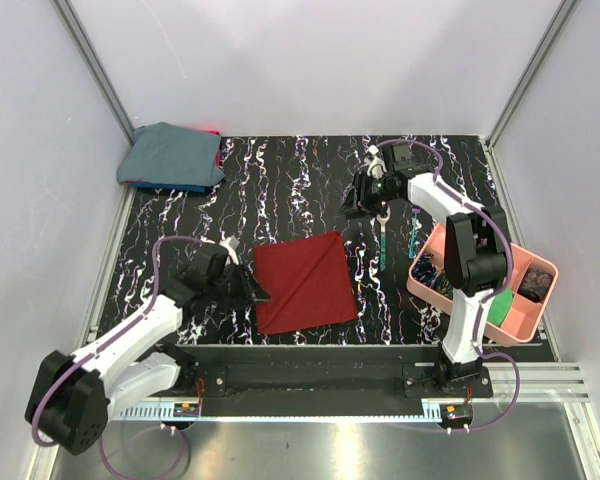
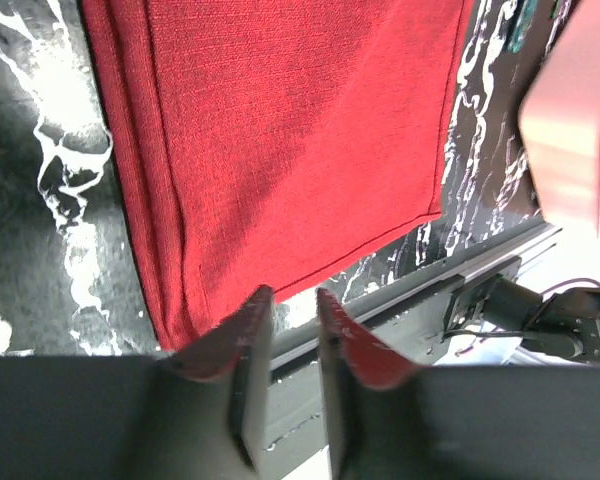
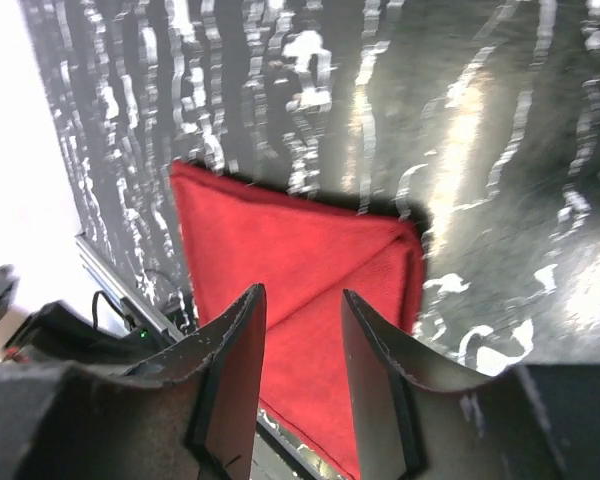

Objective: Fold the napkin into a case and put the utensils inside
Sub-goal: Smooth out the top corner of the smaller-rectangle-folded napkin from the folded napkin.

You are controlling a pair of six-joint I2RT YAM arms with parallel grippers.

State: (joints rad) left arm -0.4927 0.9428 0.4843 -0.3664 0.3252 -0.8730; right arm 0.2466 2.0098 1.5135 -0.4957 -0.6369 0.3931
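Note:
The dark red napkin (image 1: 305,282) lies flat on the black marbled table, folded with a diagonal crease. It also shows in the left wrist view (image 2: 280,130) and the right wrist view (image 3: 290,250). My left gripper (image 1: 258,292) sits low at the napkin's left front corner, its jaws a narrow gap apart and empty (image 2: 290,295). My right gripper (image 1: 365,200) hovers above the table behind the napkin's right corner, open and empty (image 3: 302,292). A slim teal-handled utensil (image 1: 382,234) lies right of the napkin. A second teal piece (image 1: 414,240) lies beside the pink tray.
The pink compartment tray (image 1: 426,285) stands at the right front with coiled cables (image 1: 432,272), a dark item (image 1: 537,282) and a green item (image 1: 500,305). A blue-grey cloth bundle (image 1: 172,157) lies at the back left. White walls enclose the table.

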